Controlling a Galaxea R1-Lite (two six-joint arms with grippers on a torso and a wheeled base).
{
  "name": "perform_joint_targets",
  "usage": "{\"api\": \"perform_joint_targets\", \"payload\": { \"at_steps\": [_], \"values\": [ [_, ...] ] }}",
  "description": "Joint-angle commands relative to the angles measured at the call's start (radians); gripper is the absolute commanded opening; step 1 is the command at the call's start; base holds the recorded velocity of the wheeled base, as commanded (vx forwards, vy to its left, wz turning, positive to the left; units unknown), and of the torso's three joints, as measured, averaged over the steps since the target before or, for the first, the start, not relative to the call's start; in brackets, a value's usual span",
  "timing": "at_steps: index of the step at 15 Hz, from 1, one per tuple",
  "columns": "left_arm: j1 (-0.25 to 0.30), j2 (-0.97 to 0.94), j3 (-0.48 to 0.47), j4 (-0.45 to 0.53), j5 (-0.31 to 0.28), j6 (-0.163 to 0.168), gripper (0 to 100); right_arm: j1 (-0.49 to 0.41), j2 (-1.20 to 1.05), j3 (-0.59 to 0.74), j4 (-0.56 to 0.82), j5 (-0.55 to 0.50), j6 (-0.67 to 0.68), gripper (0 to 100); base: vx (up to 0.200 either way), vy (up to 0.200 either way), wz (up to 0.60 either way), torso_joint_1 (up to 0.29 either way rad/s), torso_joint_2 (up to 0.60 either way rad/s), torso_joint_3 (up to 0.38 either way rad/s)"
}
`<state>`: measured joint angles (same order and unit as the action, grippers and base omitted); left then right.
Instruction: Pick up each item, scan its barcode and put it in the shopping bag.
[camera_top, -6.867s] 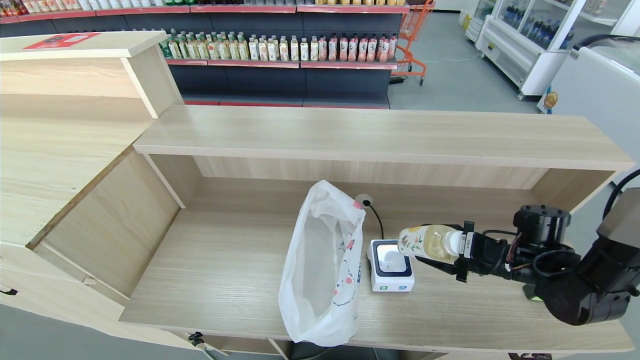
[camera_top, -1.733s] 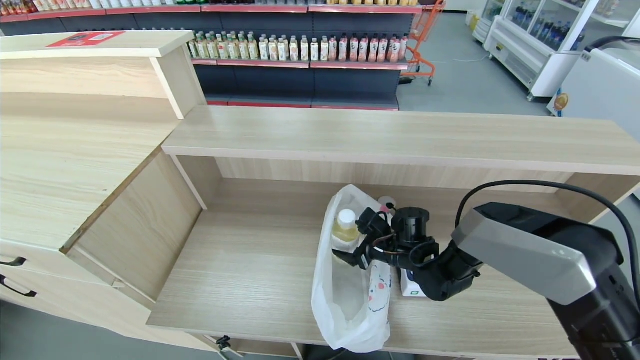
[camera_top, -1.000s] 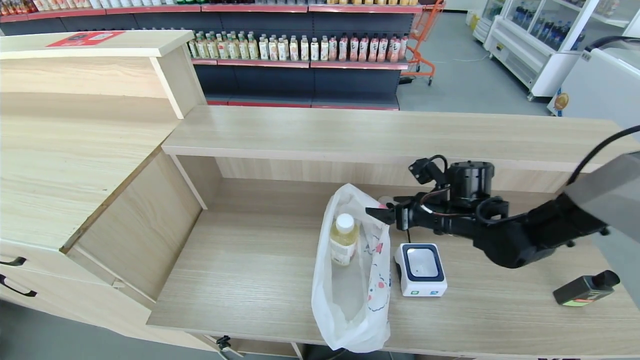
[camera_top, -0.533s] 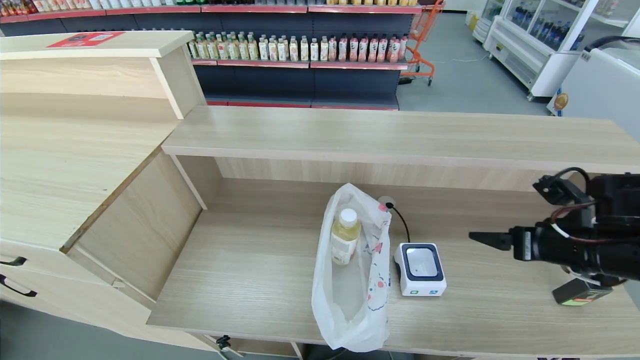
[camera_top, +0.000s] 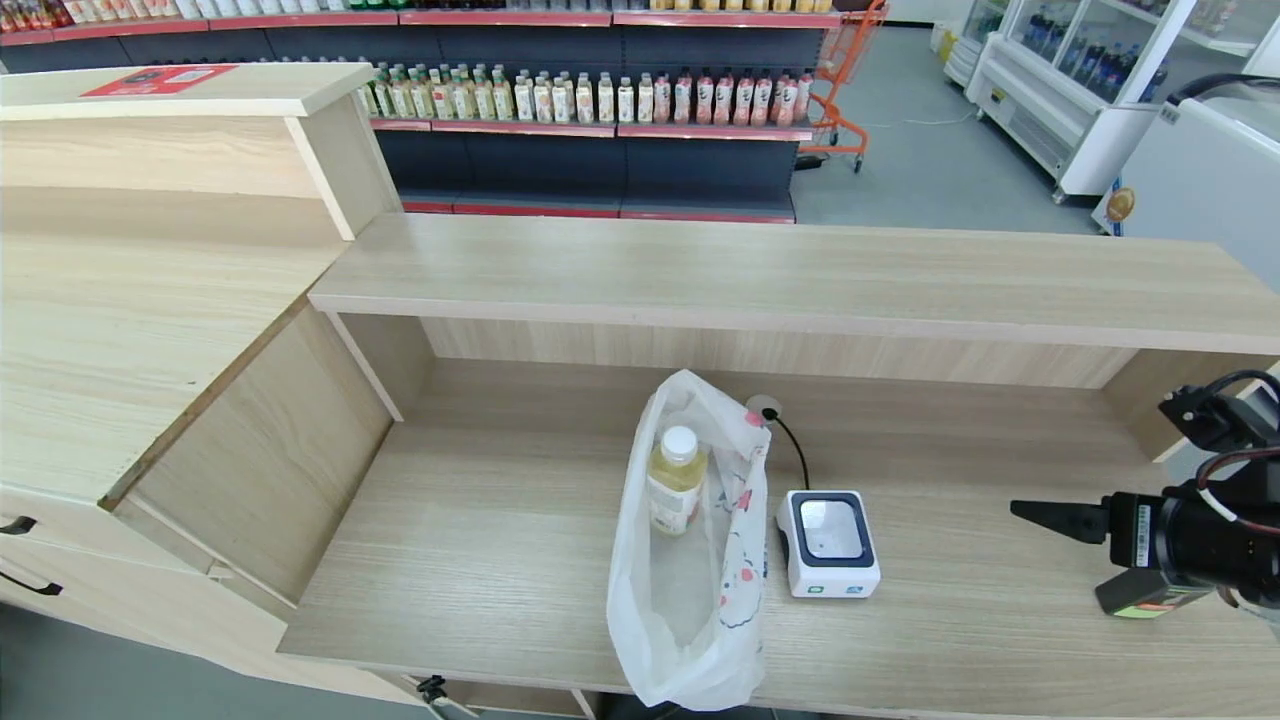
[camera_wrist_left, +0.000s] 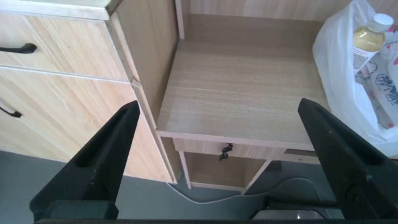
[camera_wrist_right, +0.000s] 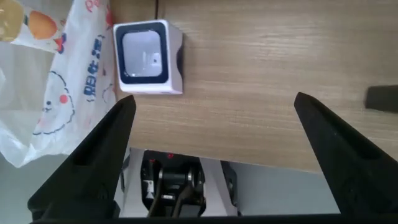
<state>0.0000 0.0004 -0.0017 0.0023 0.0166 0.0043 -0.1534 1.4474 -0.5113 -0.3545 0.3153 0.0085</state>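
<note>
Pulling back from the shopping bag (camera_top: 690, 620), the right arm's jaws now hang wide apart and empty, high above the counter, a small dark item (camera_top: 1140, 593) off to one side. I'd guess that's next. The bottle (camera_top: 675, 480) stands upright in the bag, well away from those jaws, beyond the scanner (camera_top: 828, 540). Left jaws are apart too.
</note>
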Motion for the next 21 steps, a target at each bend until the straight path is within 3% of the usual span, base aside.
{"api": "perform_joint_targets", "payload": {
  "at_steps": [1, 5, 11, 19, 21],
  "values": [
    [0.000, 0.000, 0.000, 0.001, 0.000, 0.000, 100, -0.015, -0.024, 0.002, 0.043, -0.002, -0.010, 100, 0.000, -0.200, 0.00, 0.012, 0.01, 0.002],
    [0.000, 0.000, 0.000, 0.001, 0.000, 0.000, 100, -0.063, -0.090, -0.010, 0.232, -0.022, -0.122, 100, 0.000, -0.200, 0.00, 0.004, 0.00, 0.004],
    [0.000, 0.000, 0.000, 0.001, 0.000, 0.000, 100, -0.063, -0.094, -0.009, 0.244, -0.024, -0.134, 100, 0.000, -0.200, 0.00, 0.000, 0.00, 0.005],
    [0.000, 0.000, 0.000, 0.001, 0.000, -0.003, 100, -0.063, -0.105, 0.028, 0.315, -0.088, -0.260, 100, 0.000, -0.175, 0.00, 0.001, 0.00, 0.003],
    [0.000, 0.000, 0.000, 0.001, 0.000, -0.003, 100, -0.063, -0.096, 0.033, 0.338, -0.191, -0.337, 100, 0.000, 0.000, 0.00, 0.000, 0.00, 0.000]
  ]
}}
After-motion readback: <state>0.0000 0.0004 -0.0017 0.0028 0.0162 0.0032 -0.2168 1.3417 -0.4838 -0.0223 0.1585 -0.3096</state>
